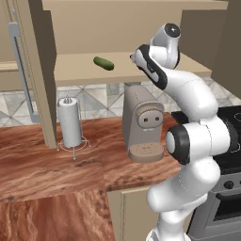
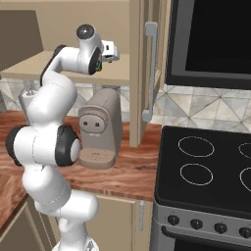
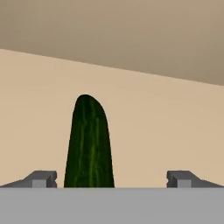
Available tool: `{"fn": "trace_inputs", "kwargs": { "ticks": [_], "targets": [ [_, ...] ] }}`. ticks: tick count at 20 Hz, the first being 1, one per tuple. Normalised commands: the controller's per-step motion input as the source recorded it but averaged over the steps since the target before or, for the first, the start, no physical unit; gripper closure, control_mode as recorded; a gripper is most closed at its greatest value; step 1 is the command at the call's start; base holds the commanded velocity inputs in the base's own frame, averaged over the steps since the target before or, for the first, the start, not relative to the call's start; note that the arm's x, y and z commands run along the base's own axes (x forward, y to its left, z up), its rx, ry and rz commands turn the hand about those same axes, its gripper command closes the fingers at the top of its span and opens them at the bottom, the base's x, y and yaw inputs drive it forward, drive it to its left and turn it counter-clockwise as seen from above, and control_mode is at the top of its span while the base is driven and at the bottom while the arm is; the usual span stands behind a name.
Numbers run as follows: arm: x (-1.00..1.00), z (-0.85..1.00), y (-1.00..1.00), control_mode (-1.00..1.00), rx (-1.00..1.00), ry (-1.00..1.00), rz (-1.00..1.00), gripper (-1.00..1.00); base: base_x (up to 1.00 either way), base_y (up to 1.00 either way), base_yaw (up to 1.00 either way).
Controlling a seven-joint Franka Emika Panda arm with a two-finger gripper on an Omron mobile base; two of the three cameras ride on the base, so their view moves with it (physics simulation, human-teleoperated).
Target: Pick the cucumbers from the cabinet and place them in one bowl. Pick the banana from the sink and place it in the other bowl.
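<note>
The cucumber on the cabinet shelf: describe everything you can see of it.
The cucumber is dark green and glossy, with faint lighter streaks along its length and rounded ends. It lies flat on the tan shelf of the open cabinet, resting on the wood. In the hand view it runs lengthwise between the two fingertips of the open gripper, nearer one of them, with neither tip touching it. In the left base view it lies at a slant.

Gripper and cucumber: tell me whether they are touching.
Apart. In the hand view the cucumber lies between the open gripper's fingertips, with bare shelf visible on both sides of it.
</note>
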Motion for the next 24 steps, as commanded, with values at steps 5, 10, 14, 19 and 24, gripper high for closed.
{"fn": "trace_inputs", "kwargs": {
  "ticks": [5, 10, 14, 19, 24],
  "targets": [
    [0.39, -0.30, 0.20, -1.00, 0.01, 0.00, 0.00, -1.00, 0.00, 0.00, 0.00],
    [0.38, -0.33, 0.15, -1.00, 0.02, -0.02, 0.00, 1.00, 0.00, 0.00, 0.00],
    [0.28, -0.32, 0.04, -1.00, 0.04, -0.06, 0.01, 1.00, 0.00, 0.00, 0.00],
    [0.14, -0.24, 0.04, -1.00, 0.03, -0.03, 0.02, 1.00, 0.00, 0.00, 0.00],
    [-0.12, 0.09, 0.12, -1.00, -0.03, -0.02, -0.06, 1.00, 0.00, 0.00, 0.00]
  ]
}}
